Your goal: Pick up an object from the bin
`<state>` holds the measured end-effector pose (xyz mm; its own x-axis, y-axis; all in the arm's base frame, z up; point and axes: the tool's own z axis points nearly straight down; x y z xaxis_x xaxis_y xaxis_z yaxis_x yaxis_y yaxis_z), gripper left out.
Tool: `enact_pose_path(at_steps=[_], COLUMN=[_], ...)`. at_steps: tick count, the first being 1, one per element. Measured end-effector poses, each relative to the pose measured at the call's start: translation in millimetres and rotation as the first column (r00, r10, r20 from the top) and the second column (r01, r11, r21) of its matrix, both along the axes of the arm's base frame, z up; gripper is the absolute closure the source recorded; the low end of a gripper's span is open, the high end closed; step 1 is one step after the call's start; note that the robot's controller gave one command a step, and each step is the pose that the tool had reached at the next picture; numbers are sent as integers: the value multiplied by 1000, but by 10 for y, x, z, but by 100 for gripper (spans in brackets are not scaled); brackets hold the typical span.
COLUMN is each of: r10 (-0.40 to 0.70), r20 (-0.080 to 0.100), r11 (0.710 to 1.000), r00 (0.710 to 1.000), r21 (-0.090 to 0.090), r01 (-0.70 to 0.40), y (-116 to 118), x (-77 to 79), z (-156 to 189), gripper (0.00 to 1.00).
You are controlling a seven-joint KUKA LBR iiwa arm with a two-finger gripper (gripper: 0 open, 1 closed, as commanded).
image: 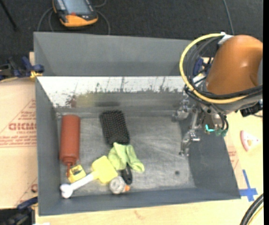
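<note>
Along the front wall of the grey metal bin (pixel 162 156), at its left corner, lay a white plastic bone-ended handle (pixel 73 186) carrying a flat yellow head (pixel 104 170). A small yellow and orange block (pixel 77 173) touched it on the left. Just right of the head sat a small round greyish piece (pixel 117 186) and a short black object (pixel 126 176).

Behind these, a crumpled light-green cloth (pixel 126 156) lay against the yellow head. Further back a black rectangular studded pad (pixel 114 127) touched the cloth's far edge. A red-brown cylindrical bottle (pixel 70 138) lay lengthwise near the left wall.

The gripper (pixel 186 146) hung on the bin's right side over bare floor, well apart from all of these. The green cloth was the nearest thing to it, and none of the things lay under it. Whether the gripper was spread or pressed together could not be told. Above it, the arm's orange cover (pixel 233 62) and looped cables stood near the right end of the back wall.
</note>
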<state>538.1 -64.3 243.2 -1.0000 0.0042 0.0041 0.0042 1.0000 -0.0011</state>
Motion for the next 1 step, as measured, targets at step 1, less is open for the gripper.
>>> enact_pose_path(at_steps=[1], r10=[1], r20=[8], r11=[1000], r00=[1000], r21=[-1], r01=[-1], y=[-1], x=[14], z=[44], gripper=[0])
